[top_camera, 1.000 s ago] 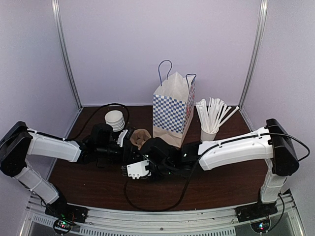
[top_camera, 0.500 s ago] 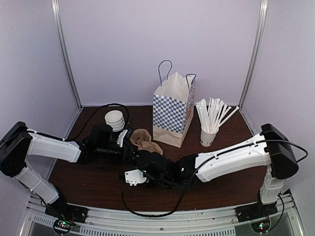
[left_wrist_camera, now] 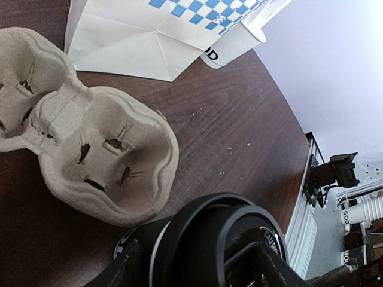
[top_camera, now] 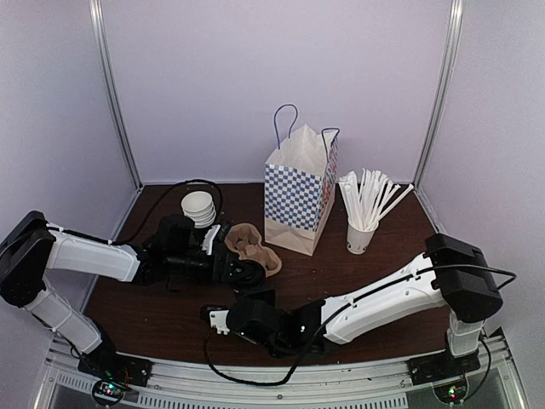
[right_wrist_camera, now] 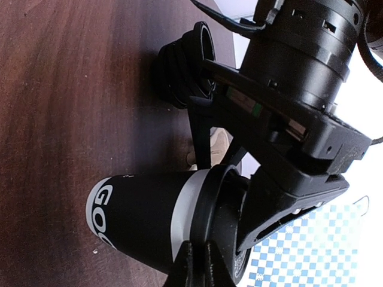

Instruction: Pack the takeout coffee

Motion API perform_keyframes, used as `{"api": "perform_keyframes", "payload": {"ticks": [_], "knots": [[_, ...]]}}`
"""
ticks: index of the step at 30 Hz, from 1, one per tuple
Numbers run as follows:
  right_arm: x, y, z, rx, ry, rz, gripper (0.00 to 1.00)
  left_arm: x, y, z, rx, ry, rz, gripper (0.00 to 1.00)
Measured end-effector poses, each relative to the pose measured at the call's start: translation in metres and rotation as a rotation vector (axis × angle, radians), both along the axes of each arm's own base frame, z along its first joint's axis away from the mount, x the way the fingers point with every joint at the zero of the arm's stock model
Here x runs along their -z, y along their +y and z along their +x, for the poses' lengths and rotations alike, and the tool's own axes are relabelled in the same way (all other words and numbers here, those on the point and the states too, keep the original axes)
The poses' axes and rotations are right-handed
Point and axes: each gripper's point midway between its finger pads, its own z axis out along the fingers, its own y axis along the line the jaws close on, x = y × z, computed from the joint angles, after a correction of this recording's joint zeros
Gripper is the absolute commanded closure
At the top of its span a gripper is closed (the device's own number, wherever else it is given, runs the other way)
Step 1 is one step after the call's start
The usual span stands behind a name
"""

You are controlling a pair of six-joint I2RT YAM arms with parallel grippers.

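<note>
Takeout coffee [right_wrist_camera: 140, 215]: black paper cup, with pale "GO" print that only the right wrist view shows; the rest is cut off. Left gripper [top_camera: 242, 271] is clamped near its rim, by the glossy black plastic lid [left_wrist_camera: 224, 239]. Cup is left of table [left_wrist_camera: 239, 119] centre, just beside the moulded pulp carrier [left_wrist_camera: 90, 149]. Left wrist view adds "OD" on the white cup [left_wrist_camera: 234, 43] beside the blue-checkered paper bag [left_wrist_camera: 137, 42]. Right gripper [right_wrist_camera: 199, 263]: fingers together.

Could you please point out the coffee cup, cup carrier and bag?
Black lidded paper coffee cup [right_wrist_camera: 140, 212]: right wrist view, side wall.
Beige moulded-pulp cup carrier [left_wrist_camera: 102, 164]: left wrist view, nearer well.
Blue-checkered paper bag [top_camera: 294, 198]: top external view, checkered front.
</note>
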Motion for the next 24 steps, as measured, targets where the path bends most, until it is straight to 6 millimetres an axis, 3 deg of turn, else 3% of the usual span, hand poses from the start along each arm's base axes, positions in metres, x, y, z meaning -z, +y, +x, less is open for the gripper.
{"api": "perform_keyframes", "payload": {"ticks": [11,13,19,24], "knots": [[0.004,0.000,-0.001,0.069,-0.206,0.067,1.00,0.000,0.001,0.000,-0.011,-0.004,-0.015,0.37],[0.001,0.000,-0.001,0.066,-0.198,0.075,0.91,0.000,0.003,-0.001,-0.019,-0.003,-0.018,0.37],[-0.016,-0.007,-0.011,-0.025,0.005,0.039,0.70,-0.003,0.008,-0.009,-0.022,0.011,-0.003,0.37],[-0.021,-0.038,-0.019,-0.069,0.224,-0.064,0.65,-0.009,0.017,-0.021,-0.019,0.040,0.030,0.37]]}}
